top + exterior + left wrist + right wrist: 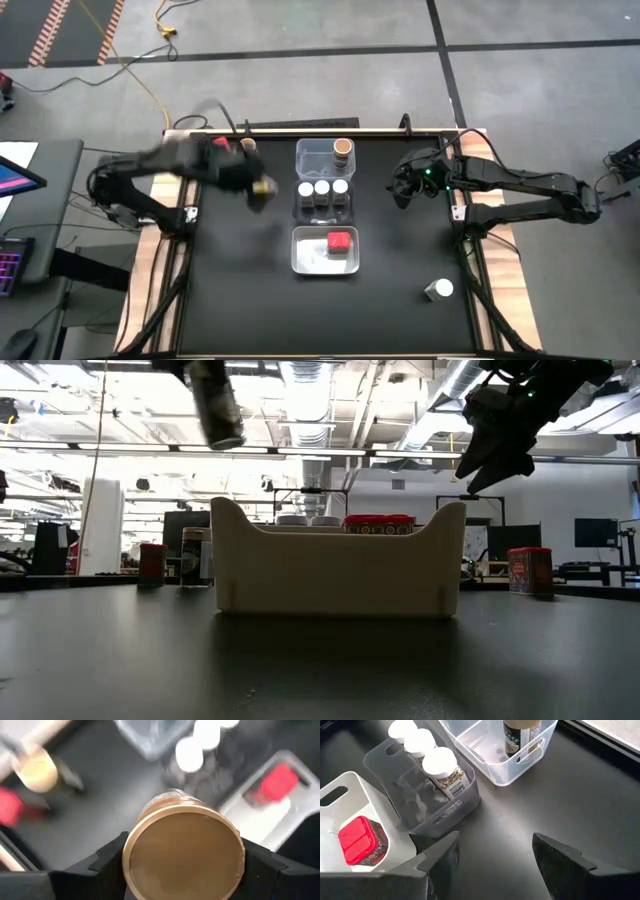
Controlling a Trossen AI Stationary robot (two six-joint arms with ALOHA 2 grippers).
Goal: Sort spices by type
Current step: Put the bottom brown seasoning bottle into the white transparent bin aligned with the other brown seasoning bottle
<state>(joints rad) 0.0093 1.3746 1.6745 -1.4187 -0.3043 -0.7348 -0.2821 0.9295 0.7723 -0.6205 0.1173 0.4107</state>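
High view: we see the left gripper (262, 189) up over the black tabletop (240, 300), just left of the three plastic bins, fingers clamped on a tan-lidded round spice jar (183, 852). The far clear bin (310, 152) already has one brown-topped jar (343, 148); the middle bin (325, 208) has three white-capped jars (322, 188); the near bin (305, 255) has a red square-topped tin (341, 242). We judge the step as carrying the tan jar to the far bin. To do it well: keep jar high enough to clear bin walls, centre over open floor beside the other brown jar, lower, then let go. Jar's long axis looks near vertical, lid up toward wrist cam, maybe slightly tilted in low view. Right gripper (495, 855) hangs w/ fingers apart, empty, right of the bins. One white-capped jar (439, 290) sits alone, near right of table.
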